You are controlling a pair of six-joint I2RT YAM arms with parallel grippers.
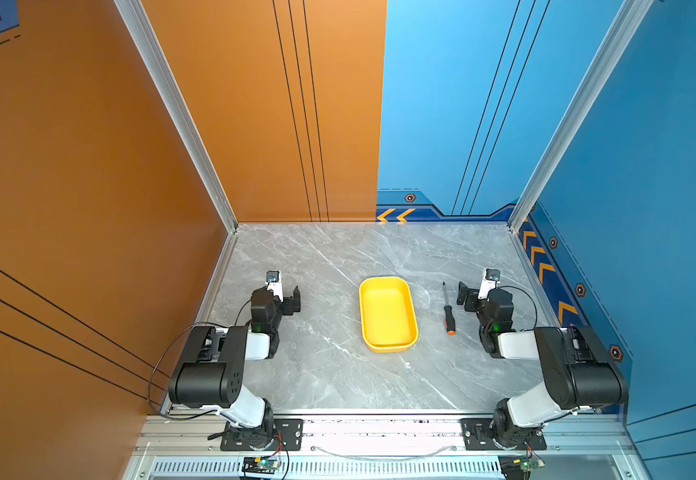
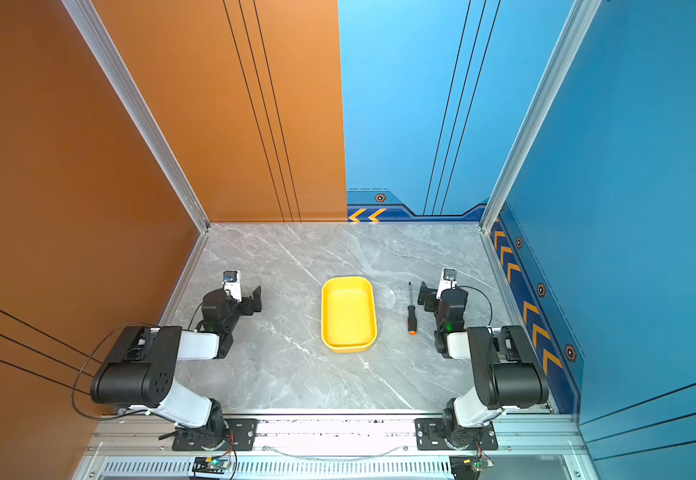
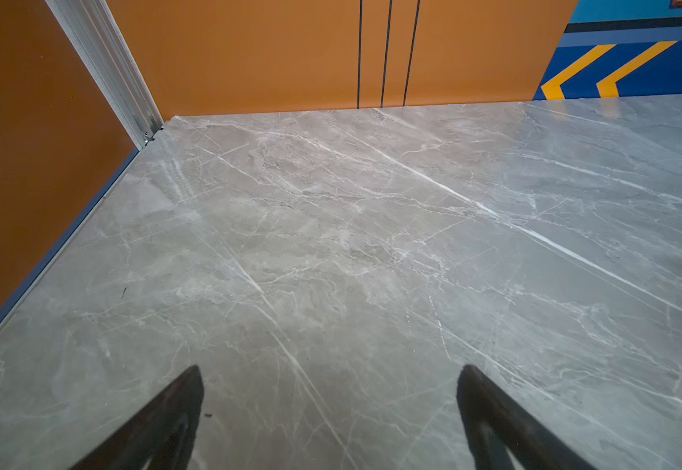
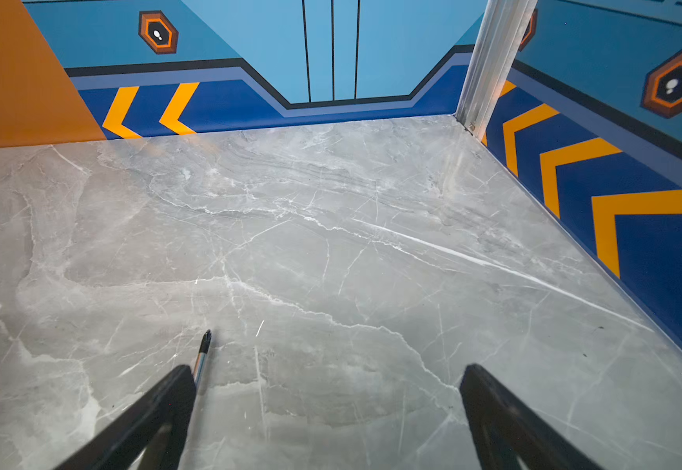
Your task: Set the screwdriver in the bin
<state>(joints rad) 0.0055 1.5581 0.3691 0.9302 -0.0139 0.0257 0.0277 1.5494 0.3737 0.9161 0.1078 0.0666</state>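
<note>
The yellow bin (image 1: 387, 312) (image 2: 348, 312) sits empty at the middle of the marble table. To its right the screwdriver (image 1: 447, 311) (image 2: 411, 311) lies flat, orange handle end toward the front, shaft pointing to the back. My right gripper (image 1: 473, 291) (image 2: 432, 291) (image 4: 327, 370) stands open just right of the shaft, holding nothing. In the right wrist view only the screwdriver's tip (image 4: 205, 346) shows, beside one finger (image 4: 168, 403). My left gripper (image 1: 286, 293) (image 2: 247, 293) (image 3: 331, 370) is open and empty, left of the bin.
Orange wall (image 1: 88, 187) runs along the table's left edge and blue wall (image 1: 649, 208) along the right. Aluminium posts (image 1: 516, 216) stand at the back corners. The grey marble table (image 1: 338, 374) reaches forward to a metal rail (image 1: 379, 428) where both arm bases are mounted.
</note>
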